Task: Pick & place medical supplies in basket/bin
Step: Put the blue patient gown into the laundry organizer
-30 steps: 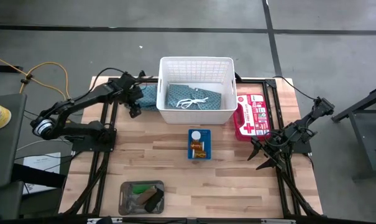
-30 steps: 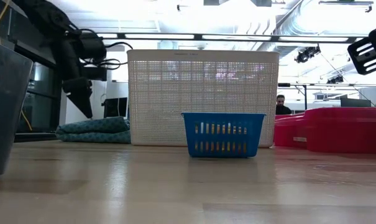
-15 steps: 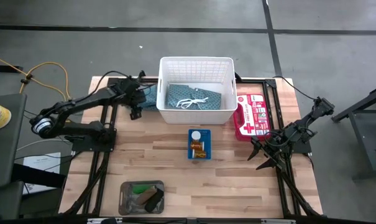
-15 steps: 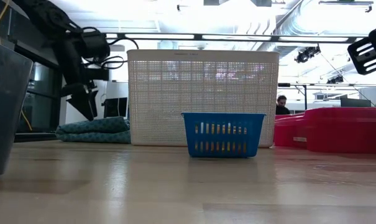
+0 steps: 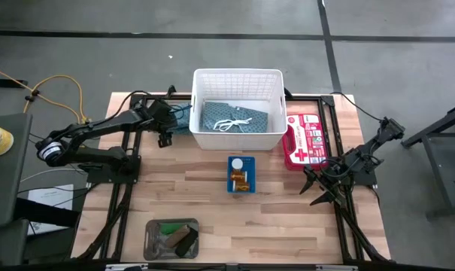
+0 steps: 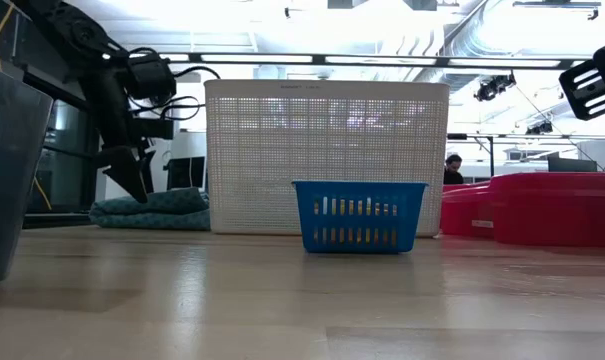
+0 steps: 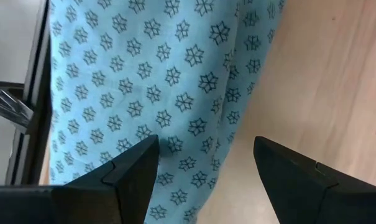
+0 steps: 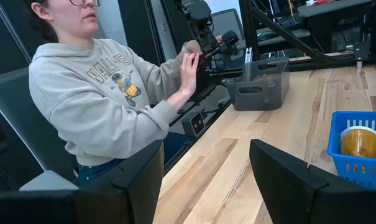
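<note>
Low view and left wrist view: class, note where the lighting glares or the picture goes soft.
Low view: bright ceiling lights wash out the room behind the white basket, and the near tabletop is soft and shiny. Left wrist view: the patterned cloth is evenly lit and sharp; the left gripper shows dark.

Two matte-black jointed arms with looping black cables and wedge-shaped dark fingers [image 7: 128, 177].

i see a red first-aid kit [image 5: 304, 141] on the table [image 5: 287, 218], a small blue basket [image 5: 241, 174], and a person [image 8: 107, 99] beyond.
</note>
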You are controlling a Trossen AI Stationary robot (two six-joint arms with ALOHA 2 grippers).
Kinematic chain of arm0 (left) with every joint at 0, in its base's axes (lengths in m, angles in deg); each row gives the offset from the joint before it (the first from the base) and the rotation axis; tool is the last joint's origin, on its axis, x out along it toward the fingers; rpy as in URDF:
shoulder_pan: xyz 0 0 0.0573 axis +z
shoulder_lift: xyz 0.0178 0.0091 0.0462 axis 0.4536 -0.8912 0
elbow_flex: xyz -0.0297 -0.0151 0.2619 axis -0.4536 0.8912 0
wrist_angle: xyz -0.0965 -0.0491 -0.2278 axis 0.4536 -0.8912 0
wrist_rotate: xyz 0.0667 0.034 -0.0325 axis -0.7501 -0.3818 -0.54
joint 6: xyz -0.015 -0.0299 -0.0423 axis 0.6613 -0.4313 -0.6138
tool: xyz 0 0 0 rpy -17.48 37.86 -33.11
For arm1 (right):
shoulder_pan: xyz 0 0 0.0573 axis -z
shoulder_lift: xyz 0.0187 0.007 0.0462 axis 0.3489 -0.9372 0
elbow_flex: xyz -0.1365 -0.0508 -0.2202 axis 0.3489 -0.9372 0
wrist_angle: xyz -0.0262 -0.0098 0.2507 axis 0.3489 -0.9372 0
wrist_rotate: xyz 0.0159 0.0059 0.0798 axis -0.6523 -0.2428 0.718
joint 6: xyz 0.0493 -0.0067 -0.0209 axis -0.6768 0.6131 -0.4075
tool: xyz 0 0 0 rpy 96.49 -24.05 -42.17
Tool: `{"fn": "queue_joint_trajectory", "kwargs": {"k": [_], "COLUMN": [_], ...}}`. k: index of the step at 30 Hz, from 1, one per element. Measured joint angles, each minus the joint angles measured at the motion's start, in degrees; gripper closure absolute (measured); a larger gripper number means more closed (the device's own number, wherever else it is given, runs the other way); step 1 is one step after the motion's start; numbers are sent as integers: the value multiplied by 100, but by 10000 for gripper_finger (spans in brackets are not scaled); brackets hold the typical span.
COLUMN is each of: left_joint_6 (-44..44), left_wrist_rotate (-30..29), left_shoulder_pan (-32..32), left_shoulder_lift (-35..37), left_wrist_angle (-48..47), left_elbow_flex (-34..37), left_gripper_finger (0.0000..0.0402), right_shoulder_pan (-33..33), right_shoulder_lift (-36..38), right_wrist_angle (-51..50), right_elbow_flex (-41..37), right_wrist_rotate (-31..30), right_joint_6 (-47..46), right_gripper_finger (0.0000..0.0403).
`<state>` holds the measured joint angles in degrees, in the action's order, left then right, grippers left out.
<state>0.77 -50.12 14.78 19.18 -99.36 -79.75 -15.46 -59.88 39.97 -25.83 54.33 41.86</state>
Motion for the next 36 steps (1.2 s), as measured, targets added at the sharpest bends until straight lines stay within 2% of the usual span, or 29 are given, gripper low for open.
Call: {"fn": "queue_joint_trajectory", "kwargs": {"k": [20,36], "left_joint_6": [303,675], "left_wrist_rotate": [-306,-393], "left_shoulder_pan": [-44,-44], "left_shoulder_lift": [0,-129], "left_wrist_angle": [823,1909], "left_elbow_flex": [580,1183], "left_gripper_finger": [146,146], "right_shoulder_pan": [2,2], "right_shoulder_lift": [-1,-1], "right_wrist_angle": [2,0], "right_elbow_flex": [0,0], "right_wrist_rotate": [0,0], "right_joint_6": [0,0], "right_gripper_finger": [177,177]}}
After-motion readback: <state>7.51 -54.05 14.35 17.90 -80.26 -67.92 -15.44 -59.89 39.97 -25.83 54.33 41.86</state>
